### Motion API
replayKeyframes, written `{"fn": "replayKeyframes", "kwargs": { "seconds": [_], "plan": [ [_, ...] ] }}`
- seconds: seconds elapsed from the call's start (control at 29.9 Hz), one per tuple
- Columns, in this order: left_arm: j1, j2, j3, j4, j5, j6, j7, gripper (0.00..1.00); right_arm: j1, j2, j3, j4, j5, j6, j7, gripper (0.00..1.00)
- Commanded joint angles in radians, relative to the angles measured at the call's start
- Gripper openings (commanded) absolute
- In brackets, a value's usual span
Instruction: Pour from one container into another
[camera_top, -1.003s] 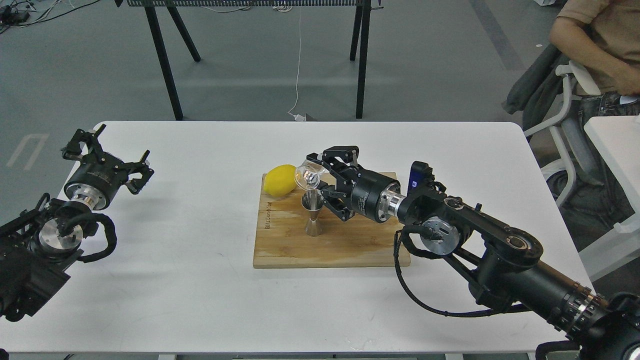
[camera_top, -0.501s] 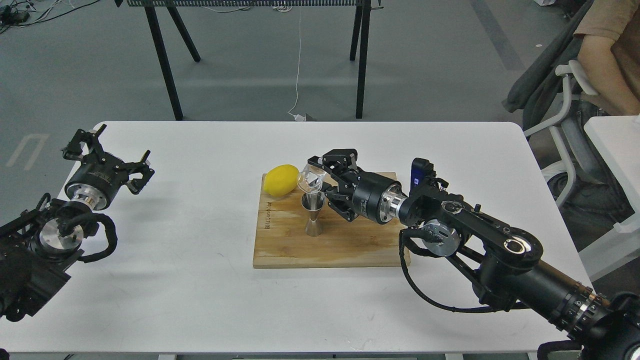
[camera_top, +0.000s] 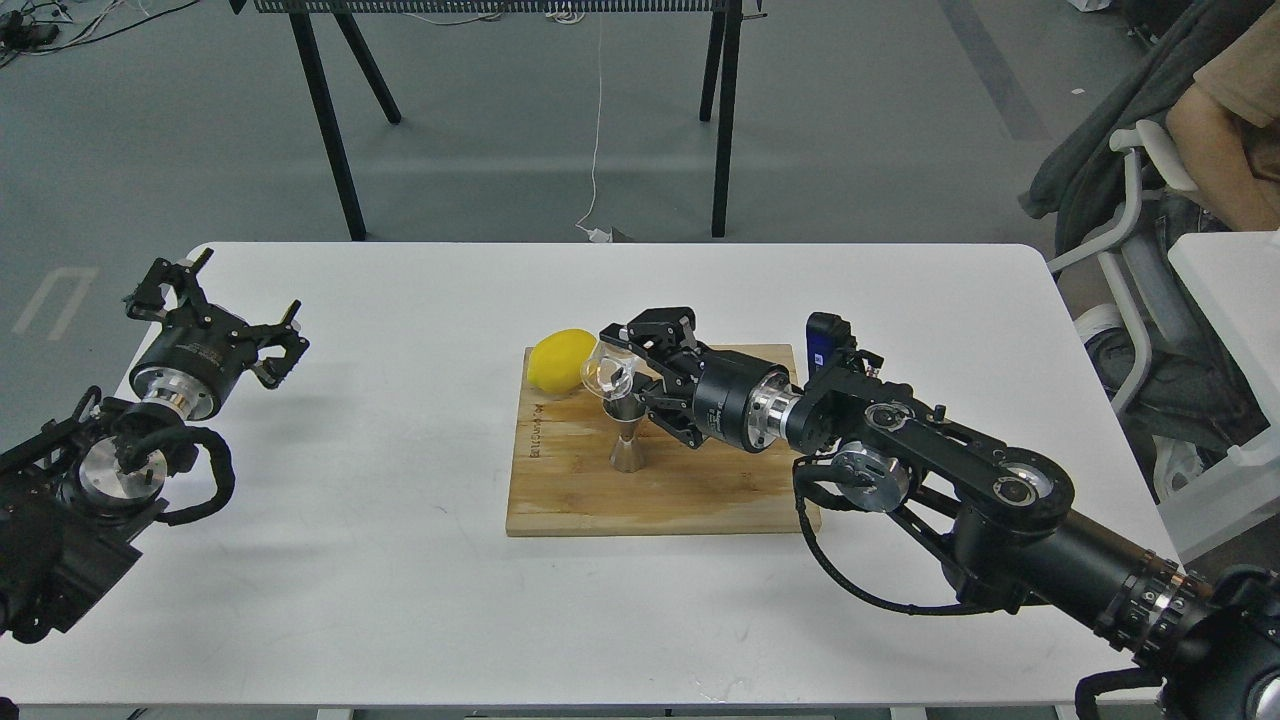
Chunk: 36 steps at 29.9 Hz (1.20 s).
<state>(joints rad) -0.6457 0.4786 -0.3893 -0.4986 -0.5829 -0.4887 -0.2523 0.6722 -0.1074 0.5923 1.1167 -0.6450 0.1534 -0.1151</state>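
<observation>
A small clear glass cup (camera_top: 607, 372) is tipped on its side just above the steel hourglass jigger (camera_top: 627, 436), its rim pointing left and down. My right gripper (camera_top: 628, 368) is shut on the cup, reaching in from the right over the wooden cutting board (camera_top: 700, 495). The jigger stands upright on the board, directly under the cup. My left gripper (camera_top: 215, 302) hovers open over the table's far left edge, holding nothing.
A yellow lemon (camera_top: 560, 362) lies at the board's back left corner, just left of the cup. The white table (camera_top: 380, 560) carries the board. A chair and a seated person (camera_top: 1230, 120) are beyond the table's right end.
My right gripper has moved slightly left and lower with the cup, bringing it closer over the jigger's mouth. The left arm has stayed still. The person at right has shifted away.
</observation>
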Motion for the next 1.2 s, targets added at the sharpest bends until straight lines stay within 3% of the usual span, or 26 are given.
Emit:
{"fn": "replayKeyframes", "kwargs": {
  "seconds": [0.0, 1.17],
  "plan": [
    [0.001, 0.0, 0.0, 0.0, 0.0, 0.0, 0.001, 1.0, 0.001, 0.0, 0.0, 0.0, -0.021, 0.0, 0.0, 0.38],
    [0.001, 0.0, 0.0, 0.006, 0.0, 0.0, -0.001, 1.0, 0.061, -0.023, -0.094, -0.008, -0.084, 0.0, 0.002, 0.38]
  ]
}}
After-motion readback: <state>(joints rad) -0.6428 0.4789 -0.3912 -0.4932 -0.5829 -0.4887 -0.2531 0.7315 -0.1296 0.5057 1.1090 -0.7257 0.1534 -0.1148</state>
